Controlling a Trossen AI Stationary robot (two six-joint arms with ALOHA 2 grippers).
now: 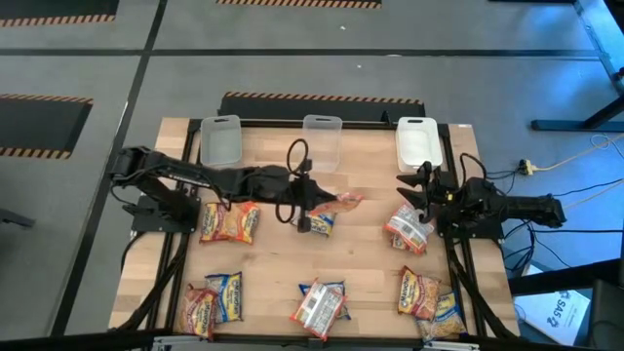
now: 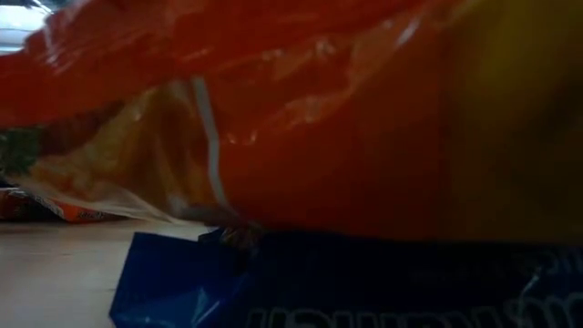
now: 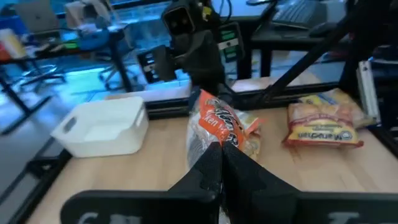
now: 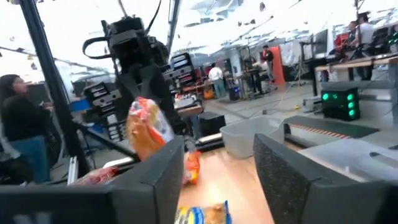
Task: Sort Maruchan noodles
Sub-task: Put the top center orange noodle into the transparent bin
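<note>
**Passing an orange packet to the right gripper**

On the left of the table, a red-and-yellow packet lies flat near the left arm's base, and a clear left bin stands at the far edge. The left gripper reaches out to mid-table with its fingers pinched tight on a pink-orange packet, which hangs lifted above the wood just in front of the middle bin. To do this step well, the arm should probably hold the pinch firm, since crinkly film slips easily, keep the packet out at mid-table for the right gripper, and part the fingers only once that gripper has closed on it. Further right, the right gripper moves in with fingers opening and nothing between them, near the white bin and above another packet.
</note>
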